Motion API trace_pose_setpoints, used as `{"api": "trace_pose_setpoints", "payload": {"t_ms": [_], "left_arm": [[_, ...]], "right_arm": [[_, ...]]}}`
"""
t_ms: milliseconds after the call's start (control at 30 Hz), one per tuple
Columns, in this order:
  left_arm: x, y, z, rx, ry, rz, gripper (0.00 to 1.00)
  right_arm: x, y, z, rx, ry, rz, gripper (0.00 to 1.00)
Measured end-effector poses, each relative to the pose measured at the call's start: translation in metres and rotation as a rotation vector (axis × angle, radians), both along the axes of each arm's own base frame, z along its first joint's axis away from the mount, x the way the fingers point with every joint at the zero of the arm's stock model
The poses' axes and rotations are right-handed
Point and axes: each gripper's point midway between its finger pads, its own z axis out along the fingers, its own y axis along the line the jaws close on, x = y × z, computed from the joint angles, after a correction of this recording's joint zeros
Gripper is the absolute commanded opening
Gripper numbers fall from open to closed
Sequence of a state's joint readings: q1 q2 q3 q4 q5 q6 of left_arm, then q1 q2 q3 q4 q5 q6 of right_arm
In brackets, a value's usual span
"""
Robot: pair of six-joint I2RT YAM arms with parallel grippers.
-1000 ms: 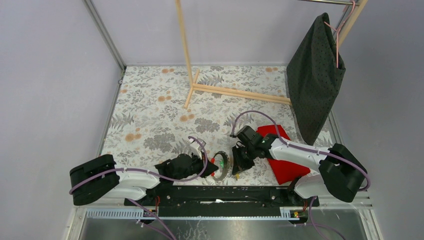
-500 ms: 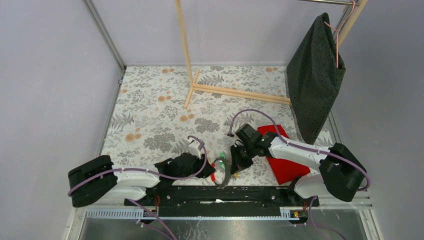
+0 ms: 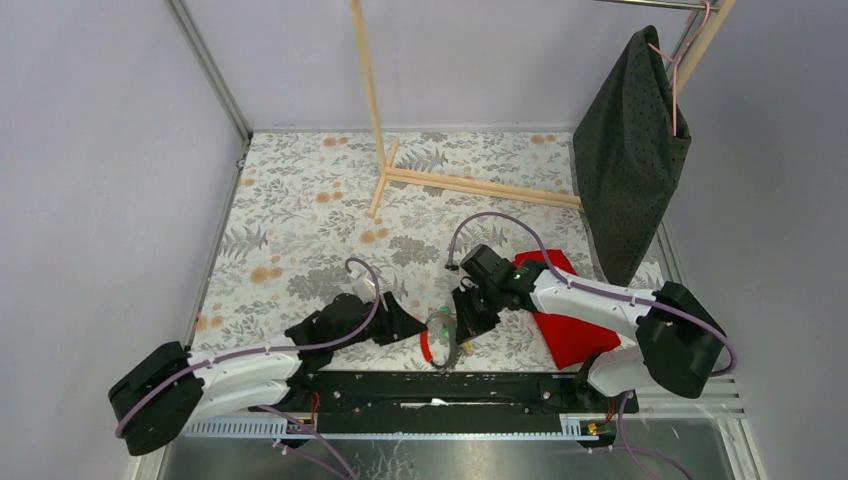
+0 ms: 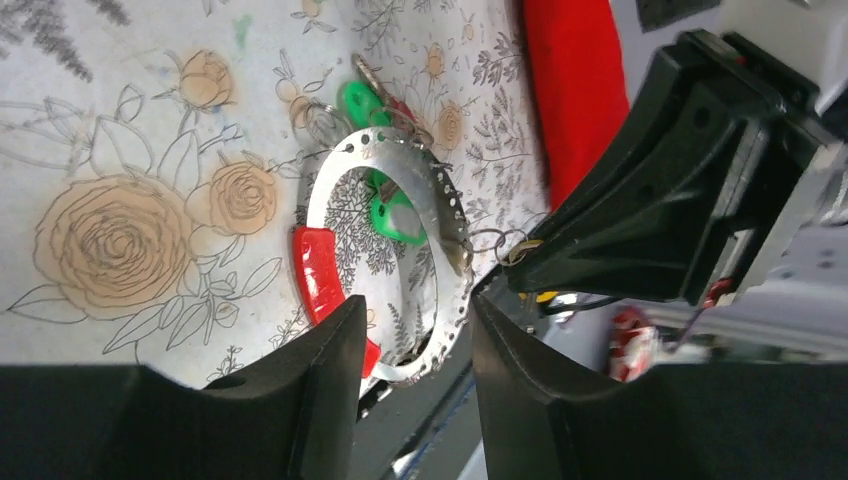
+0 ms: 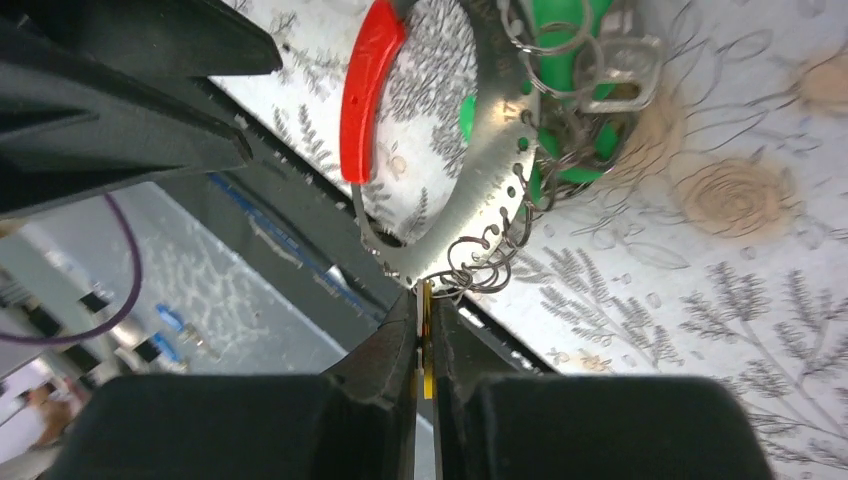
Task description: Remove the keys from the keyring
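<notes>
While the right gripper [image 5: 424,310] pinches the yellow key [image 5: 426,368], the keyring [image 4: 437,205] sits before the left gripper's [image 4: 415,305] parted jaws.

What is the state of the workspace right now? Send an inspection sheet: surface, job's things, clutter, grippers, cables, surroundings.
Surface: floral cover, flat, no spills seen.
Job's things: keyring up on edge between the arms, with a red stretch on its rim; green key and small wire rings hang on it; yellow key at its lower edge.
Clutter: red cloth under the right arm; wooden rack; dark garment on a hanger.
Grippers: left gripper open, jaws either side of the keyring's rim; right gripper shut on the yellow key.
Cables: purple cables arch over both wrists, no snag seen.
Surroundings: grey walls, metal frame.
</notes>
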State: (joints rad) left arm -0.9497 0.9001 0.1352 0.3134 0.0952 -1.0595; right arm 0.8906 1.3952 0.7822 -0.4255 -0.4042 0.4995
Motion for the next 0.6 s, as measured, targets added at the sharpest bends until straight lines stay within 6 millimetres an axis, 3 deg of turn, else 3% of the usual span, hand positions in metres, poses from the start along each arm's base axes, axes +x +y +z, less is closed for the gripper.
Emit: {"api": "trace_pose_setpoints", "payload": {"t_ms": [133, 233, 367, 500, 600], "left_arm": [[0.001, 0.000, -0.008, -0.087, 0.146, 0.027, 0.42], [-0.002, -0.003, -0.005, -0.087, 0.117, -0.023, 0.39], [0.001, -0.009, 0.025, -0.109, -0.128, -0.084, 0.35], [0.007, -0.016, 0.062, -0.100, -0.491, -0.089, 0.30], [0.011, -0.018, 0.069, -0.060, -0.687, -0.085, 0.29]], "right_arm": [[0.008, 0.000, 0.000, -0.020, -0.066, 0.014, 0.00], [0.014, 0.002, 0.003, -0.027, -0.112, 0.034, 0.00], [0.025, 0.011, 0.016, 0.000, -0.188, 0.067, 0.00], [0.033, 0.021, 0.036, 0.047, -0.274, 0.124, 0.00], [0.034, 0.029, 0.050, 0.091, -0.323, 0.182, 0.00]]}}
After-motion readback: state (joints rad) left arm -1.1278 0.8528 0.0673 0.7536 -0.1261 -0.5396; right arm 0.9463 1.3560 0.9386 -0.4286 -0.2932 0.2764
